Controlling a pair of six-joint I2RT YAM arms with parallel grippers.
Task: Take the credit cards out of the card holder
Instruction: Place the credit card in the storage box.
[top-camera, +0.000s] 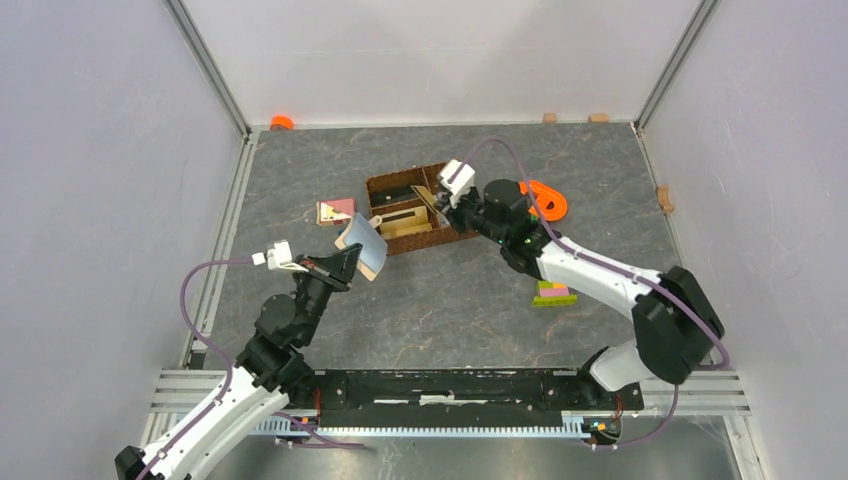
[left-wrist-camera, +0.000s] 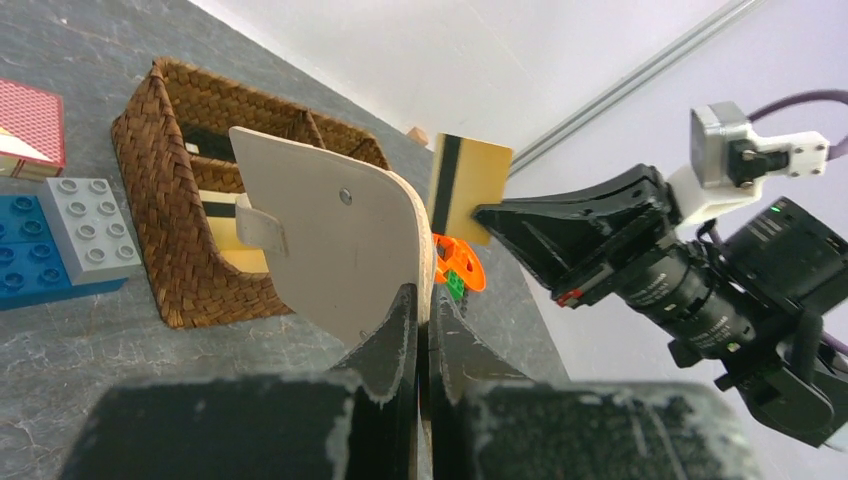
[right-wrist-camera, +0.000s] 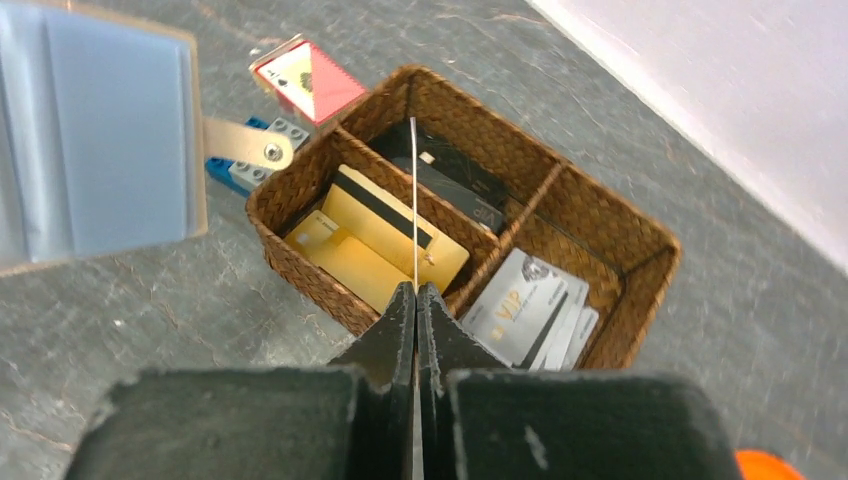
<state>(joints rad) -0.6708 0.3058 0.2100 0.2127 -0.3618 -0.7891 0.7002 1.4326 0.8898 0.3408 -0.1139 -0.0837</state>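
Grips with the left gripper (left-wrist-camera: 422, 310) the bottom edge of the small beige leather-like folding card holder (left-wrist-camera: 330, 235), jaws pinched tight on it. Holds that holder raised in the air above the grey marbled table (top-camera: 450, 300), just in front of the brown woven divided basket (right-wrist-camera: 300, 262), spread open, pale blue-grey inside turned toward the right arm, snap tab (left-wrist-camera: 262, 228) sticking out on the basket side. Pinches with the right gripper (right-wrist-camera: 415, 295) a gold card with a black stripe (left-wrist-camera: 468, 185), jaws closed on its lower edge. Hangs this card on edge over the basket, apart from the holder. Shows inside the basket gold cards (right-wrist-camera: 385, 235) in the compartment nearest the holder, black cards (right-wrist-camera: 450, 180) in the one behind, silver cards (right-wrist-camera: 530, 310) in the third. Has on the table, by the basket's far left side, a red-patterned flat box (right-wrist-camera: 305, 80) and blue and grey studded toy bricks (left-wrist-camera: 90, 225). Has an orange plastic piece (top-camera: 545, 200) beside the right arm.
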